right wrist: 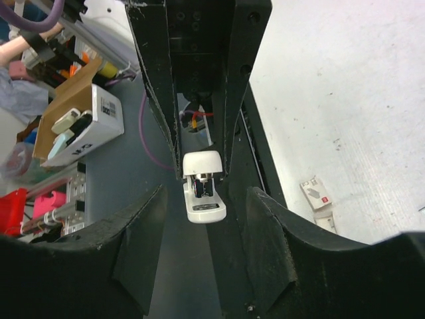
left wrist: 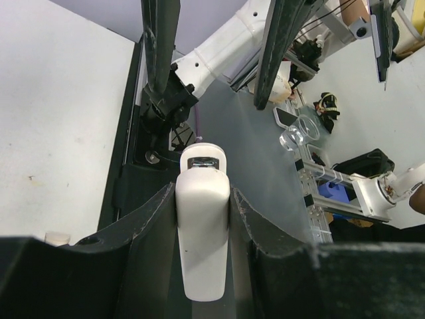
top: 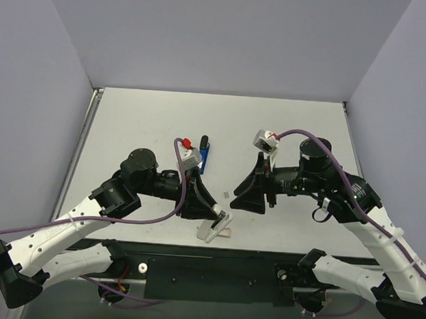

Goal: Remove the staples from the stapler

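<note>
My left gripper (left wrist: 202,194) is shut on a white stapler (left wrist: 202,232), both fingers pressed against its sides. In the top view it holds that stapler (top: 215,229) over the table's near edge. The right wrist view shows the same stapler (right wrist: 203,193) hinged apart, with dark metal between its white top and base. My right gripper (right wrist: 206,199) stands open a short way in front of it, nothing between its fingers. A slim blue stapler with a black end (top: 204,156) lies on the table behind the left wrist. The staples are hidden.
Small white paper scraps with red marks (right wrist: 315,193) lie on the table beside the right gripper, seen in the top view beneath the held stapler. The table's near edge (top: 265,249) runs just below both grippers.
</note>
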`<state>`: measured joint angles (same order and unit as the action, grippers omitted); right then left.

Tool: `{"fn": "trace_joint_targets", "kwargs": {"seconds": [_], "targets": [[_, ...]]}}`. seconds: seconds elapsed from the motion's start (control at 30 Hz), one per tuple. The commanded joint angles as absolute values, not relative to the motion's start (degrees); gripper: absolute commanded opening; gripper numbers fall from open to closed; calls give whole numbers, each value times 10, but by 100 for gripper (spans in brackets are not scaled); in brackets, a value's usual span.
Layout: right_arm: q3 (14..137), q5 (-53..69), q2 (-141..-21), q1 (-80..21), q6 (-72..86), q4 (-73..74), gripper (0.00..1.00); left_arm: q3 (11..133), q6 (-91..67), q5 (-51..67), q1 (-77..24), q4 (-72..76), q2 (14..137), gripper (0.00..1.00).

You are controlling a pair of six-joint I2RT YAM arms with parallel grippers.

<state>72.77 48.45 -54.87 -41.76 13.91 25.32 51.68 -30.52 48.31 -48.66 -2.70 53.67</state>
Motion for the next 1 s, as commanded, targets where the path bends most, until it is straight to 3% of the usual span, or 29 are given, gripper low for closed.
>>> {"fn": "trace_joint_targets", "kwargs": {"seconds": [0.0,0.97], "targets": [[743,517,-563,-441,104,264,46,552,-281,505,-488,-33,536,0],[710,465,-609,-534,67,285,24,542,-292,502,-488,-10,525,0]]}}
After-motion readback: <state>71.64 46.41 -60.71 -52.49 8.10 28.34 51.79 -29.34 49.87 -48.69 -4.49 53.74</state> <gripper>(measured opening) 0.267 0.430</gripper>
